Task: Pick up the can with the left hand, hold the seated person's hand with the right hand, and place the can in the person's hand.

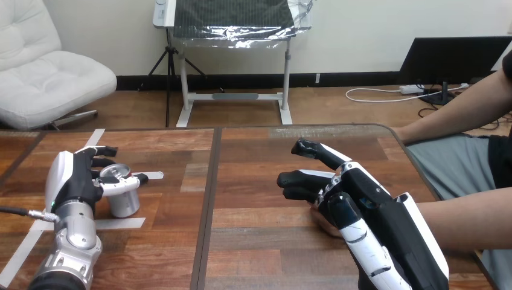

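A silver can (125, 200) stands upright on the wooden table at the left, beside strips of pale tape. My left hand (72, 181) wraps it from the left, with the thumb across its near side just below the rim and the fingers curled behind its top. At the right, my right hand (362, 202) lies over the person's hand (324, 222), of which only a small part shows under my palm. Its fingers reach out leftward, loosely straight, and I see none of them curled round the person's hand. The person's forearm (468, 225) comes in from the right edge.
Pale tape strips (115, 223) mark the table around the can. A dark seam (208, 199) runs down the table between the two hands. The person's other arm (459, 115) rests beyond the table's far right corner.
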`<state>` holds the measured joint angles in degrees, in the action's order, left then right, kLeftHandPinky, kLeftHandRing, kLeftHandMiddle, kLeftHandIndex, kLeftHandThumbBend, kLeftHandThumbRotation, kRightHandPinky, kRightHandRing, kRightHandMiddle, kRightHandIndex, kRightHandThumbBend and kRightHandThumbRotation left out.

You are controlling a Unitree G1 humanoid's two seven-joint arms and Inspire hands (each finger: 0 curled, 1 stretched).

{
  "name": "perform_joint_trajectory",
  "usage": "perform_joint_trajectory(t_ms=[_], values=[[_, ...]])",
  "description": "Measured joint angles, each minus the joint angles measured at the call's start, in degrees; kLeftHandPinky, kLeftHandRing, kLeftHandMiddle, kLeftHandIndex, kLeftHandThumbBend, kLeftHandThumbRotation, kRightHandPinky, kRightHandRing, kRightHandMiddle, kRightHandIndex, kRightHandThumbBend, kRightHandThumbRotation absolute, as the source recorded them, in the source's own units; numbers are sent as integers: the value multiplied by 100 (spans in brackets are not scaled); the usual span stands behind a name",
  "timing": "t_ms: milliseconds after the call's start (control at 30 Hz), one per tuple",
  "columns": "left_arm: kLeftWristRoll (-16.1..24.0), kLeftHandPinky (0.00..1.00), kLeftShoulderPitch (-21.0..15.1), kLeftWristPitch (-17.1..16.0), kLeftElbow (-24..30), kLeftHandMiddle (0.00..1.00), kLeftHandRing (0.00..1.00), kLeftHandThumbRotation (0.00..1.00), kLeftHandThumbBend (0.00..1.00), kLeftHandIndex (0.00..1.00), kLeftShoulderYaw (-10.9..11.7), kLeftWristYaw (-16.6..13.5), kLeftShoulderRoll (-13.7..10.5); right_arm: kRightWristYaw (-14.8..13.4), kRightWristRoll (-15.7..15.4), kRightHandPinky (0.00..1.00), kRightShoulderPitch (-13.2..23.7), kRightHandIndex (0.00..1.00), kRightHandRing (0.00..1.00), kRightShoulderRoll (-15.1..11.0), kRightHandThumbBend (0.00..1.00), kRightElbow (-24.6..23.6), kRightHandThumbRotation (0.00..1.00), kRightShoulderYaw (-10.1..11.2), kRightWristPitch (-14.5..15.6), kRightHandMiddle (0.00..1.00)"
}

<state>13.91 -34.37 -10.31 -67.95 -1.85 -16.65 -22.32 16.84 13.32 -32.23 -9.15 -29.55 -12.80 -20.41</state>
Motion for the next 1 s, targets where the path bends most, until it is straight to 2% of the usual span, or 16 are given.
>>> perform_joint_trajectory(t_ms=[367, 700, 1000], values=[[5, 51, 32, -200, 1, 66, 61, 0, 82, 68, 31, -110, 29, -10, -15, 75, 1, 82, 77, 2, 44, 0, 64, -12, 0, 70], [0, 51, 32, -217, 1, 66, 61, 0, 82, 68, 56, -112, 28, -19, -25, 75, 1, 82, 77, 6, 43, 0, 64, -34, 0, 70], [51, 57, 32, -207, 1, 72, 68, 3, 81, 74, 36, -17, 15, -25, -24, 75, 1, 82, 77, 7, 43, 0, 63, -39, 0, 70]])
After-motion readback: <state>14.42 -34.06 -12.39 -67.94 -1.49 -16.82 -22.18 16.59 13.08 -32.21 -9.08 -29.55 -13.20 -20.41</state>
